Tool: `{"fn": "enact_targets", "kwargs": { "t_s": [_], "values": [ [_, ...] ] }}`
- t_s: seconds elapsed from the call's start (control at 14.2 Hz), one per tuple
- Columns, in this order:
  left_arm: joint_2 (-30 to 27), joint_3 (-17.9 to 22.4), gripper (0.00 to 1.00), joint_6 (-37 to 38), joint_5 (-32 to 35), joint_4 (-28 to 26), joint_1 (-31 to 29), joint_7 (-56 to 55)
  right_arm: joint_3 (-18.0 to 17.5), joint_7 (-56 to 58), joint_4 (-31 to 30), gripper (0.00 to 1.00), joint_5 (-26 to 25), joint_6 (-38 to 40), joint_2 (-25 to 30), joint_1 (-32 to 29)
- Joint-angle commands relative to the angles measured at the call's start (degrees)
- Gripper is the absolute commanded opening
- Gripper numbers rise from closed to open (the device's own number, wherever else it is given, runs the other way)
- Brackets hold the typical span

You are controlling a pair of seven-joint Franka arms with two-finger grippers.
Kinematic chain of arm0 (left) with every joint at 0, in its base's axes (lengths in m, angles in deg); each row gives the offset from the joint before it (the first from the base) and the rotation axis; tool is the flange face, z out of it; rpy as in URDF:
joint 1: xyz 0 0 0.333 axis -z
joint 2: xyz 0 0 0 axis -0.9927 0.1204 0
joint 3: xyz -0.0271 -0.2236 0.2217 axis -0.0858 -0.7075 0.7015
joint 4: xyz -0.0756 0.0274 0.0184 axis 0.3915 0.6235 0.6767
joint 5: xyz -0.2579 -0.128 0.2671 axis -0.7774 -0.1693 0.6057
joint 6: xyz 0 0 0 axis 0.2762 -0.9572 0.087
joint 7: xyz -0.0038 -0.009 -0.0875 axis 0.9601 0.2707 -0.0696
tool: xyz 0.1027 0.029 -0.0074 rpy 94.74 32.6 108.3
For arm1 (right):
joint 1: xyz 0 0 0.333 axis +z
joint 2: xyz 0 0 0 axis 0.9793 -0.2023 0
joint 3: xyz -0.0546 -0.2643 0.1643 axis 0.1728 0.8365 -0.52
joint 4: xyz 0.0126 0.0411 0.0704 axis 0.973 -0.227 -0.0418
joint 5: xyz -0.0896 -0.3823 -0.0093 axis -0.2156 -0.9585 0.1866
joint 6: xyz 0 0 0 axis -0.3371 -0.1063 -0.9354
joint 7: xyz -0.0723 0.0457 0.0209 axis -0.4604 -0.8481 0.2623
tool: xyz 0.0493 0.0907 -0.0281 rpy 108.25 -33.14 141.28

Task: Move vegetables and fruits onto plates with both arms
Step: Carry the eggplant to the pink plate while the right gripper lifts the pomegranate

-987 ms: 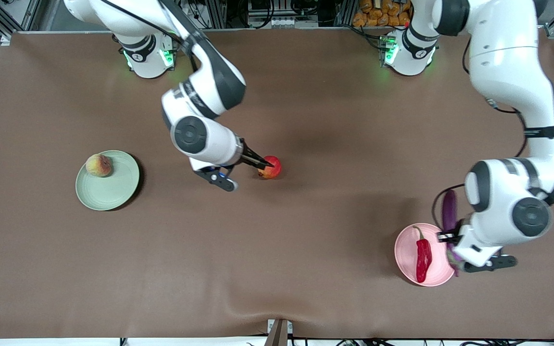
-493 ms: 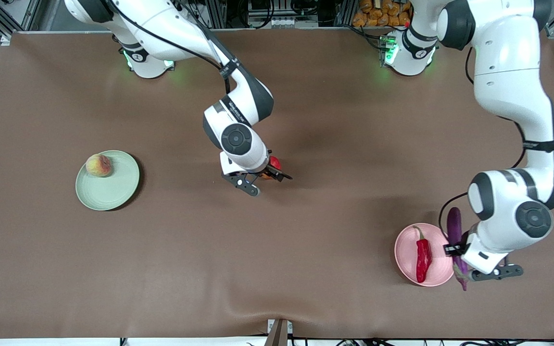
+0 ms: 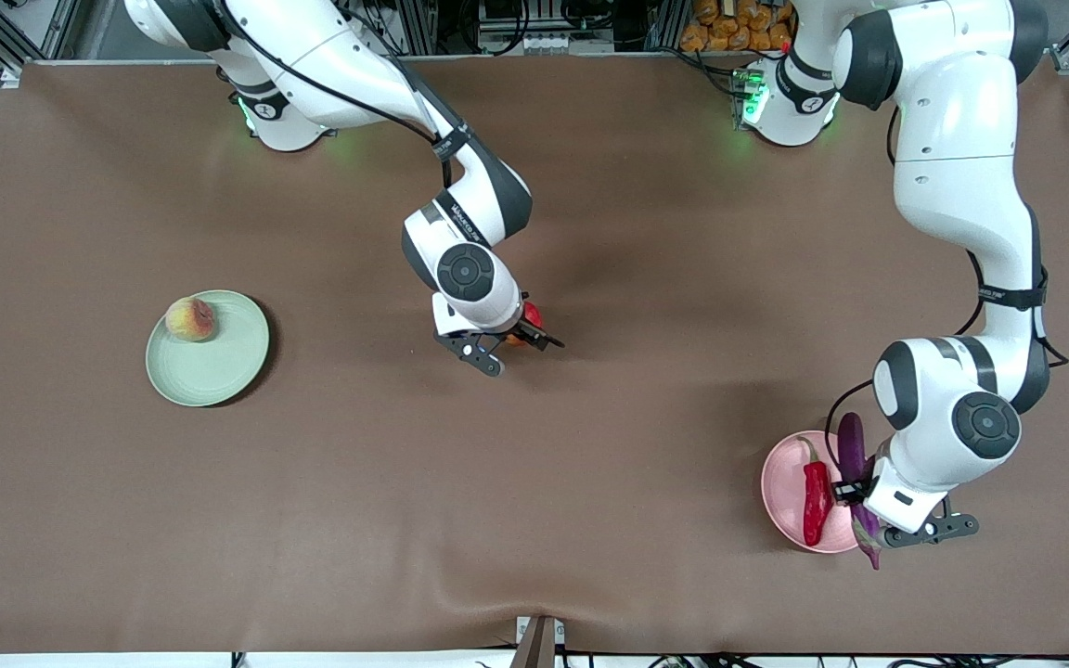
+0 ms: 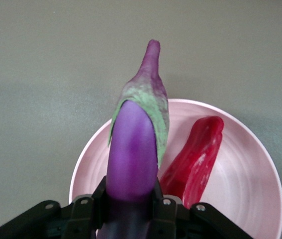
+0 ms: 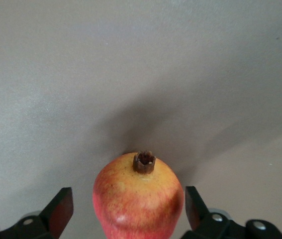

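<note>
Gripping, left gripper [image 3: 855, 490]: clamped on the eggplant [image 3: 854, 464], holding it up over the pink plate [image 3: 780, 492] at the left arm's end of the table.
Eggplant: long and purple, held near its middle; in the left wrist view its green-capped stem end [image 4: 148, 94] juts out past the plate's rim over the brown table [image 3: 590, 464], and its body [image 4: 133, 154] sits between the black fingers [image 4: 83, 211].
Chili pepper [image 3: 815, 492]: red, lying on the pink plate just beside the eggplant; the left wrist view [image 4: 195, 159] shows it resting flat in the plate [image 4: 250, 174].
Right gripper [image 3: 518, 339]: down at the red fruit [image 3: 529, 320] near the middle of the table, its fingers apart on either side of the fruit.
Red fruit: sitting on the table, its dry brown crown [image 5: 144, 162] pointing up toward the wrist camera; the two fingertips [image 5: 61, 209] stand just beside its flanks with a small gap showing on each side, so it is framed but not squeezed.
Peach [image 3: 189, 318]: resting on the green plate [image 3: 219, 366], on the part of it farther from the front camera.
Green plate: toward the right arm's end of the table, well apart from the red fruit.
</note>
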Motion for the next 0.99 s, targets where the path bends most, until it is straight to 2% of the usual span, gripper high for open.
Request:
{"fn": "enact_targets", "kwargs": {
  "t_s": [0.0,0.07,0.14,0.28,0.56,0.78,0.92],
  "values": [
    [0.7,0.02,0.0,-2.31,-0.33,0.23,0.03,-0.54,-0.19,-2.36,-0.47,0.15,-1.13,-1.12,0.01,0.53],
    [0.79,-0.07,0.42,-2.57,-0.33,0.15,0.03,-0.54,-0.19,-3.15,-0.38,0.08,-1.13,-0.86,0.1,0.44],
    [1.14,-0.5,0.99,-2.84,-0.33,0.14,0.03,-0.63,-0.19,-3.77,-0.38,0.0,-1.13,-0.68,0.19,0.35],
    [1.32,-0.77,1.0,-3.46,-0.25,0.06,0.2,-0.54,-0.19,-3.34,0.67,0.0,-1.04,2.98,1.41,-0.79],
    [1.32,-0.77,1.0,-3.46,-0.07,0.06,0.29,0.16,-0.1,2.52,6.56,0.0,-0.69,22.04,7.47,-7.37],
    [0.88,-0.77,1.0,-3.46,0.19,0.06,0.56,0.42,0.51,11.67,6.39,0.0,-1.13,26.2,9.77,-14.04],
    [0.44,-0.77,1.0,-3.37,0.28,0.06,0.56,0.25,1.21,20.0,5.43,0.0,-3.66,27.53,10.04,-18.7]
  ]
}}
